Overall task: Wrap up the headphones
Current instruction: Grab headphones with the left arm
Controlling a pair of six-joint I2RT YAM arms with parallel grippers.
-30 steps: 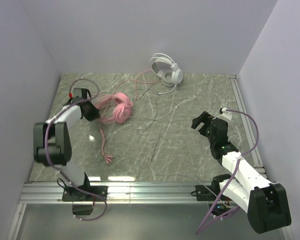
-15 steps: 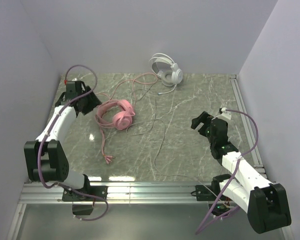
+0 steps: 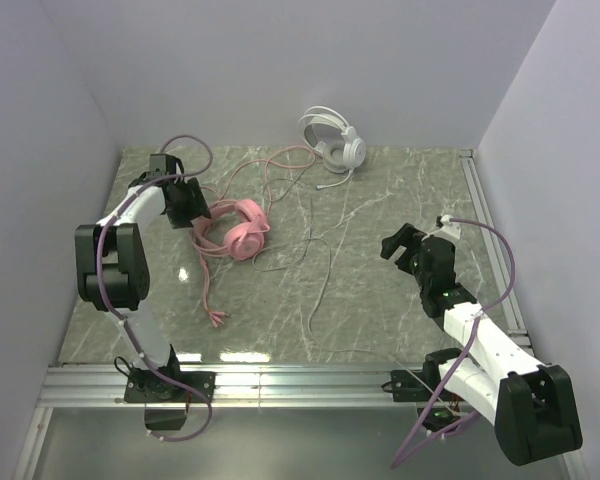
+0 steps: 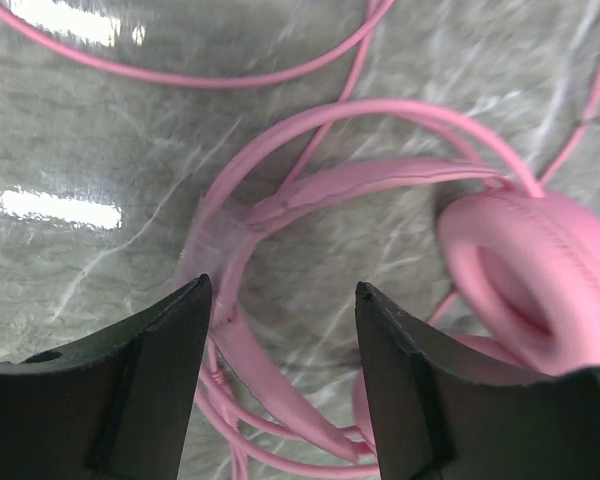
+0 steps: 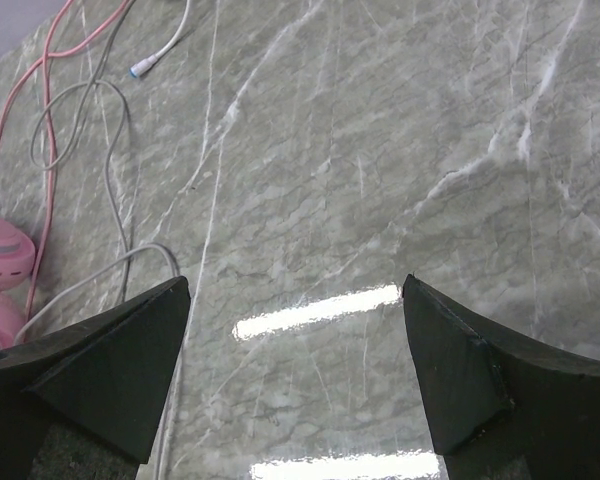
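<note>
A green-grey marble table sat between pale walls. The pink headset lay flat on it. The left gripper hovered just over its headband, jaws parted and holding nothing. Closing there could probably pinch the pink cable looped beside the band and drag a tangle. Beyond the pink headset, to its right, stood the white headset. Its white cable trailed past the pink earcups and seemed to cross the pink loops, so lifting might tug both. Well right of the pink headset, the right gripper was wide and empty.
</note>
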